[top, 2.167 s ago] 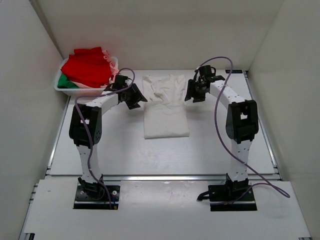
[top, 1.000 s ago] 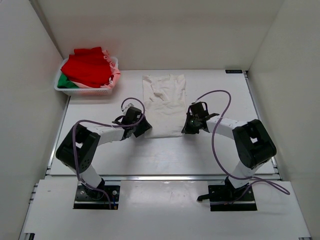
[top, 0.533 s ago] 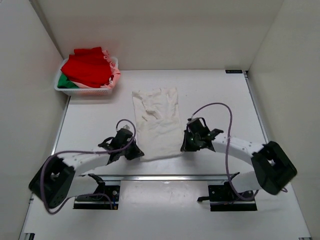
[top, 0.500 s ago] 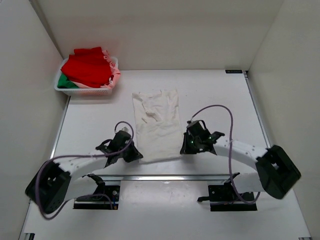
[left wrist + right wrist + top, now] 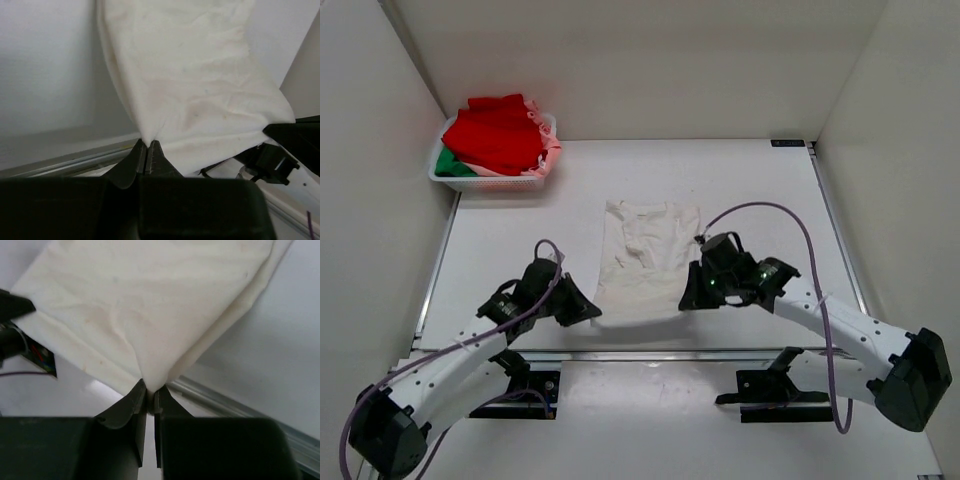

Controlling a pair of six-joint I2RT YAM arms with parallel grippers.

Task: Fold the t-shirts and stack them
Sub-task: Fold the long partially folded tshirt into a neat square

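Barely started: left tool [image 5: 146,150] and right tool [image 5: 150,390] each pinch a corner of the off-white t-shirt [image 5: 645,265], other t-shirts [image 5: 500,130] sit in the basket [image 5: 485,184].

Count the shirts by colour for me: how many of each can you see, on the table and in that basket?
Off-white shirt: 1
Red shirt: 1
Pink shirt: 1
Green shirt: 1
Total: 4 in sight. The last three lie piled in the basket, which may hide more.
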